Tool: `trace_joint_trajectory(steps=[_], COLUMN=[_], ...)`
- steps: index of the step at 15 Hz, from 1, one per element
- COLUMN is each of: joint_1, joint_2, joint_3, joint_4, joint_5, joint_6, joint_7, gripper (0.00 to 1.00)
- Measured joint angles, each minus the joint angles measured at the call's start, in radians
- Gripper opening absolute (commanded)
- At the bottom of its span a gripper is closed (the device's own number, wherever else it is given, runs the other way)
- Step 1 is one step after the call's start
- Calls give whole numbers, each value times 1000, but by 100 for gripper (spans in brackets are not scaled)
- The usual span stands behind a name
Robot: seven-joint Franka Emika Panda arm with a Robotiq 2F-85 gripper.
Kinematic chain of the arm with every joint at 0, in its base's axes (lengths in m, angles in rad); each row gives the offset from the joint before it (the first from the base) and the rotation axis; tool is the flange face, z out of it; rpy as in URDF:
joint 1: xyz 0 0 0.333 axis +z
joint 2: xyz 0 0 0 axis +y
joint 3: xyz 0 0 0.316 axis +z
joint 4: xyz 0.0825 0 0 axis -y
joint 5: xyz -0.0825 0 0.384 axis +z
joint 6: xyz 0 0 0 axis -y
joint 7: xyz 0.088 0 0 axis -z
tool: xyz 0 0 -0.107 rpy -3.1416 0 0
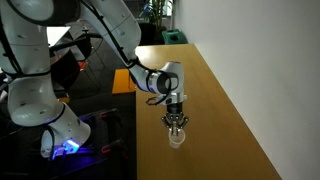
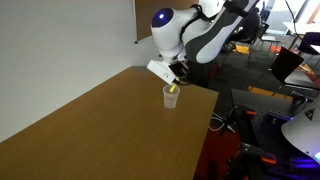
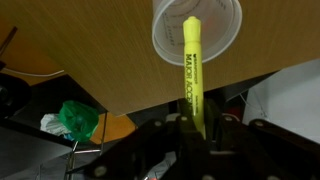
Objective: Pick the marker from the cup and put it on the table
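Evidently the hand (image 3: 196,138) pinched the thin yellow marker (image 3: 190,75) inside the whitish translucent plastic cup (image 3: 222,35), top centre; extraction needed a straight lift.

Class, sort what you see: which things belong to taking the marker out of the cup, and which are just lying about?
Job: yellow stick-shaped marker, whitish translucent plastic cup, tan wooden table, black claw.
Lying about: crumpled green plastic bag, green box at table's far end.
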Motion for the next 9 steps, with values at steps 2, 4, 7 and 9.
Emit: trace_joint_trajectory(steps=[2, 4, 7, 9], joint_1=[-9, -12, 27, 31], joint_2=[-59, -111, -158, -173], joint_3=[16, 25, -15, -14], joint_4=[-21, -33, -28, -24], joint_5=[-74, -112, -122, -141], joint_6=[-33, -51, -45, -18], joint_7=[62, 88, 83, 83], gripper=[5, 5, 5, 5])
